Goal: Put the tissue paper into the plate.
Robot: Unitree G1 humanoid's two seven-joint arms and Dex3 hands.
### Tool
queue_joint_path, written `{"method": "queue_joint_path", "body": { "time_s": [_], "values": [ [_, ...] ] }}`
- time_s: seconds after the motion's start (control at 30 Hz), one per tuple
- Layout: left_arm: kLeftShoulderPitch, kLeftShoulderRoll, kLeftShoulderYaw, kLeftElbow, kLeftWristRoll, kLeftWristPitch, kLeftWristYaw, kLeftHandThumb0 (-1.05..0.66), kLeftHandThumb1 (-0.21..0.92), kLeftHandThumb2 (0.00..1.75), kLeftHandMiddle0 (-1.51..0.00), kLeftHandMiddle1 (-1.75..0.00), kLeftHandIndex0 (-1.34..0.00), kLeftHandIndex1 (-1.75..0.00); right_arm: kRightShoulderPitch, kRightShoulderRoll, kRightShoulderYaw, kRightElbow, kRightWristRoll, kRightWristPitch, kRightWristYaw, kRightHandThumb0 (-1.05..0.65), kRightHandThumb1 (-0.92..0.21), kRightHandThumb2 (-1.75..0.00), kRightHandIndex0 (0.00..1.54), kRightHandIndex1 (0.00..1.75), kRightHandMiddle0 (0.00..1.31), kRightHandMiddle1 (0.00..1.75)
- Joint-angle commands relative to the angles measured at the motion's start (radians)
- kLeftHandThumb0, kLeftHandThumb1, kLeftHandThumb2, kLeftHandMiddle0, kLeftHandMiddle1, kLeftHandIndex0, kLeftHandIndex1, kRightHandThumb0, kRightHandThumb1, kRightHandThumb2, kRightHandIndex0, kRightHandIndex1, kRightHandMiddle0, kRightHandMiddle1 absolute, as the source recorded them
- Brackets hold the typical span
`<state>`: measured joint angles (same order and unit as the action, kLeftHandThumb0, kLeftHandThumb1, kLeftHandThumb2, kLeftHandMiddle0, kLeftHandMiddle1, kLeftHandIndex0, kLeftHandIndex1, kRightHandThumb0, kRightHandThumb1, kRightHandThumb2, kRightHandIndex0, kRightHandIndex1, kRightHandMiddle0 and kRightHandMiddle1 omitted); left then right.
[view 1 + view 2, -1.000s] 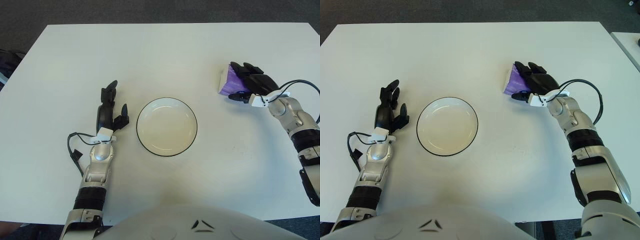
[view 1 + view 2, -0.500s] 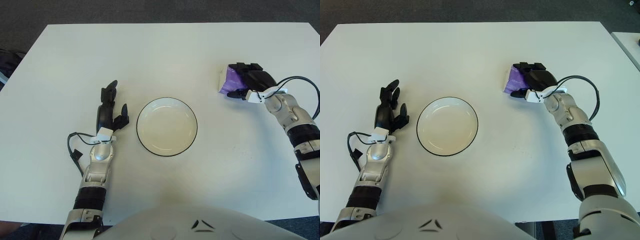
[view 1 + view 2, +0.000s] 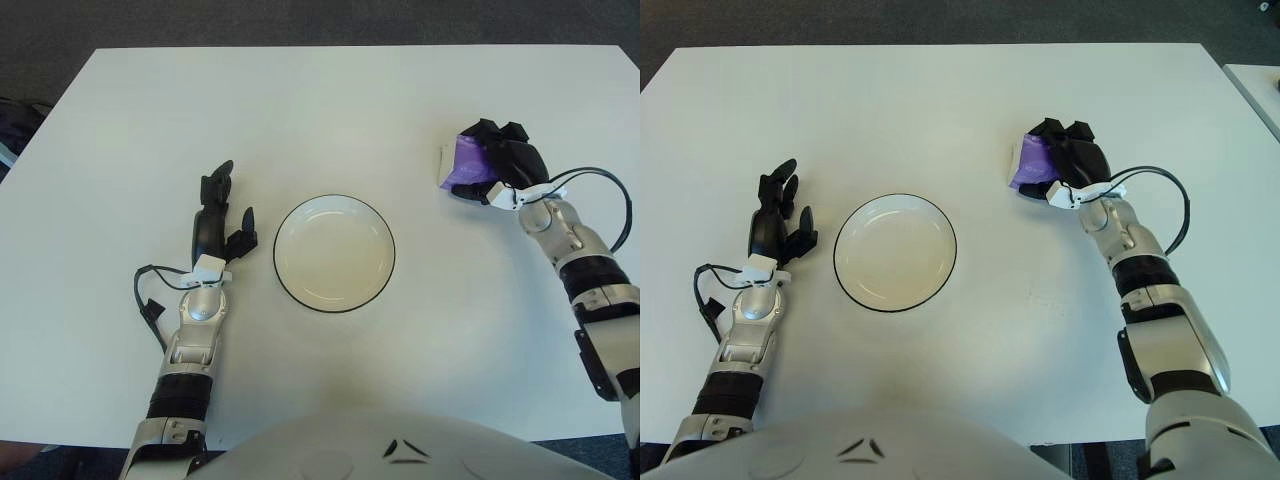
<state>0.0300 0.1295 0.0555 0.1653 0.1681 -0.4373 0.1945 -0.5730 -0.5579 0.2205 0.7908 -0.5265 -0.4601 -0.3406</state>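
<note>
**Barely begun: tissue pack gripped, plate empty**

Here, a white counter is seen from the robot's own head. Near the middle sits a round white plate with a thin dark rim, and nothing lies in it. Well off to its right, toward the far side, is the tissue paper, a small purple pack with a white edge. The right hand covers it, black fingers curled over the top and closed around the pack; whether the pack is clear of the surface cannot be told. The left hand shows just left of the plate, fingers loosely extended, holding nothing. By the look of it, only the grasp is made. The carry across to the plate and the release into it remain.
</note>
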Motion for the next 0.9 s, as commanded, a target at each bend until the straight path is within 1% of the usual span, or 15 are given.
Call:
{"method": "queue_joint_path", "body": {
  "time_s": [0.0, 0.17, 0.37, 0.67, 0.87],
  "values": [
    [0.081, -0.009, -0.003, 0.107, 0.014, 0.022, 0.004, -0.72, 0.92, 0.75, -0.32, -0.05, 0.00, -0.74, 0.086, 0.068, 0.011, 0.024, 0.015, 0.025, 0.009, -0.09, -0.13, -1.46, 1.34, 1.75, 1.15, 1.75],
    [0.076, -0.011, -0.005, 0.116, 0.014, 0.019, 0.004, -0.71, 0.92, 0.75, -0.32, -0.06, 0.00, -0.74, 0.088, 0.091, -0.001, 0.023, 0.027, 0.027, -0.005, -0.04, -0.11, -1.53, 1.38, 1.75, 1.17, 1.75],
    [0.071, -0.015, -0.007, 0.123, 0.014, 0.014, 0.006, -0.72, 0.92, 0.75, -0.33, -0.06, 0.00, -0.75, 0.080, 0.108, -0.004, 0.034, 0.031, 0.024, -0.017, -0.03, -0.11, -1.55, 1.39, 1.75, 1.18, 1.75],
    [0.067, -0.021, -0.010, 0.130, 0.016, 0.010, 0.012, -0.73, 0.92, 0.75, -0.34, -0.07, 0.00, -0.76, 0.071, 0.115, -0.009, 0.038, 0.025, 0.012, -0.047, -0.02, -0.12, -1.56, 1.42, 1.75, 1.20, 1.75],
    [0.068, -0.024, -0.011, 0.128, 0.016, 0.014, 0.014, -0.72, 0.92, 0.75, -0.34, -0.07, 0.00, -0.78, 0.066, 0.113, -0.024, 0.007, 0.029, 0.008, -0.083, -0.01, -0.11, -1.57, 1.42, 1.75, 1.22, 1.75]
  ]
}}
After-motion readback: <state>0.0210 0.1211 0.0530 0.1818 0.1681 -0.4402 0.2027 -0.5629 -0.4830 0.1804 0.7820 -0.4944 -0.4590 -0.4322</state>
